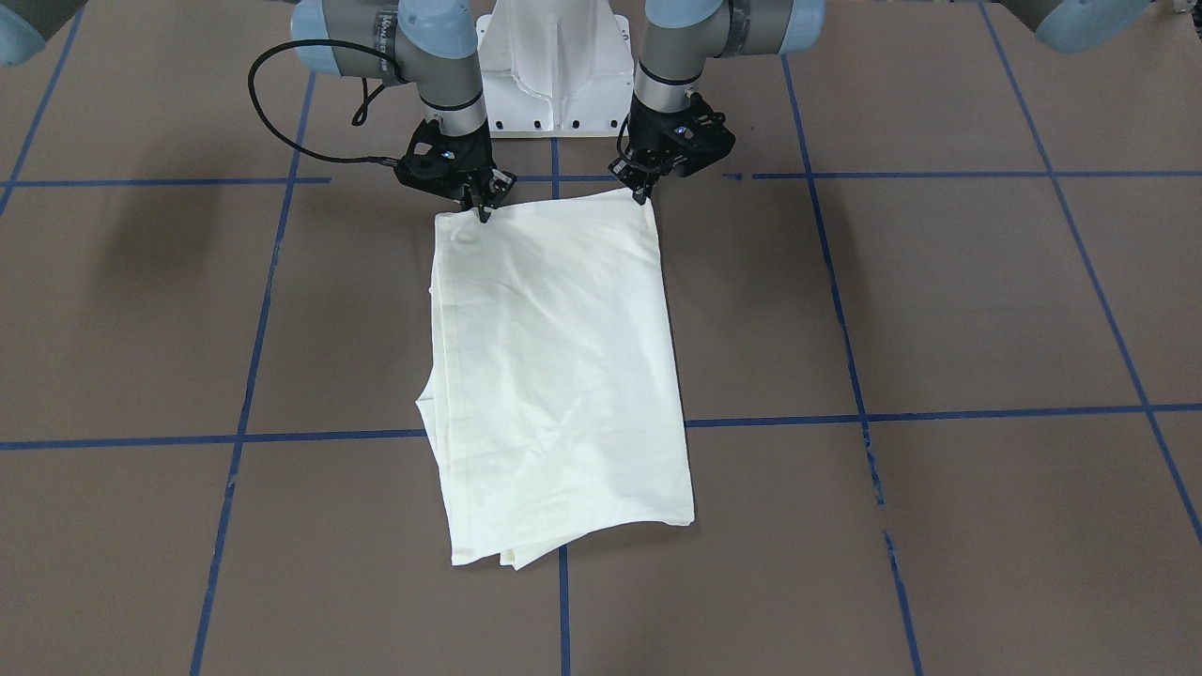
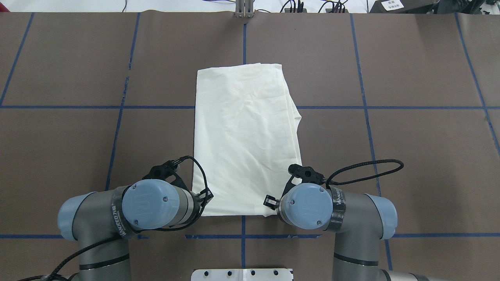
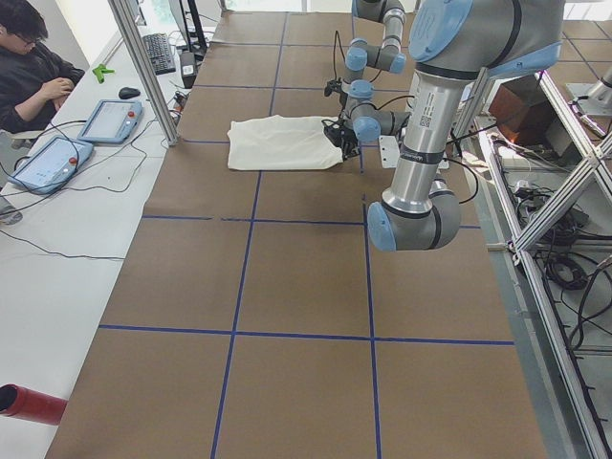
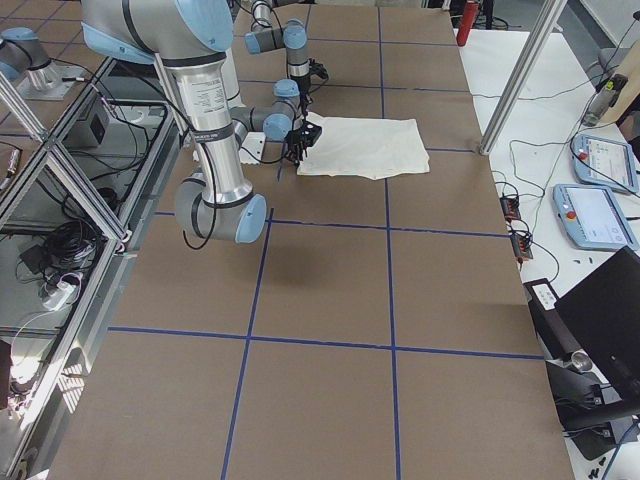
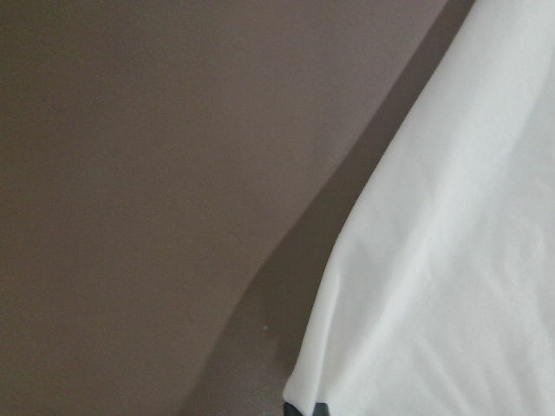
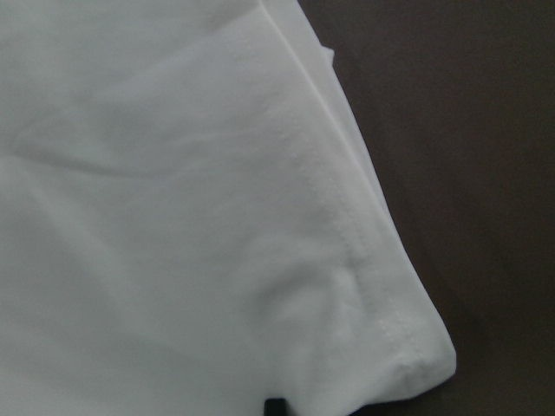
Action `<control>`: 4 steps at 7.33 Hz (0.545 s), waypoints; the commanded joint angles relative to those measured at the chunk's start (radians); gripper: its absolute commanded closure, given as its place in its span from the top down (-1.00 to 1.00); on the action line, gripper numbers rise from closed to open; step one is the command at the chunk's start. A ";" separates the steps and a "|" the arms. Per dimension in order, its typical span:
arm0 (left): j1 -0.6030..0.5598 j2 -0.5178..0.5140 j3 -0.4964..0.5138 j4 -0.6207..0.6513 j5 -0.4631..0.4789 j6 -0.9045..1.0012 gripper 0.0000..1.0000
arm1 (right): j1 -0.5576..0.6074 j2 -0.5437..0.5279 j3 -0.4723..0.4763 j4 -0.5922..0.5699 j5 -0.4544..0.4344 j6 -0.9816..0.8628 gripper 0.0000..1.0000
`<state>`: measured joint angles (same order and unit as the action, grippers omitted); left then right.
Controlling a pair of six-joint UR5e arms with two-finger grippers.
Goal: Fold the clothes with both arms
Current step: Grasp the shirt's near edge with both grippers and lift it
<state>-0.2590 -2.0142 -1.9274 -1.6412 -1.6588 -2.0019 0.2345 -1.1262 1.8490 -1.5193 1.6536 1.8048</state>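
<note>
At the two corners nearest the robot, both end effectors sat on the pale cream cotton shirt [image 1: 554, 376], which lay plain side up as a long folded rectangle in the middle of the brown paper-covered worktop [image 1: 939, 300]. The left end effector [image 1: 644, 192] looked narrow and closed on its corner. The right end effector [image 1: 484, 205] was still closing on the opposite corner, by the stitched hem seen in its wrist view.

Risks, as judged:
- Both end effectors were right at the cloth edge, so a corner could slip out on lifting and drop the fold on one side.
- The stack had several layers. If a pinch caught only the top one, the lower layers would stay down and the fold would open.
- A tucked layer [image 1: 427, 399] stuck out along the side by the right arm, and the far end [image 1: 507, 556] was splayed. Dragging could pull these out further.
- Uneven arm speed would skew the rectangle off the blue tape lines [image 1: 319, 437].
</note>
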 commanded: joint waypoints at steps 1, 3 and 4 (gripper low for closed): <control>0.000 0.000 0.002 -0.002 0.002 0.000 -1.00 | 0.006 0.017 0.001 -0.001 0.000 -0.001 -1.00; 0.000 0.002 -0.004 0.000 0.001 0.000 -1.00 | 0.009 0.020 0.009 0.001 0.000 0.008 -1.00; 0.000 0.003 -0.013 0.003 0.001 0.000 -1.00 | 0.014 0.019 0.018 0.001 0.005 0.004 -1.00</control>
<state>-0.2592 -2.0131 -1.9317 -1.6408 -1.6577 -2.0018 0.2440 -1.1076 1.8583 -1.5188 1.6547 1.8101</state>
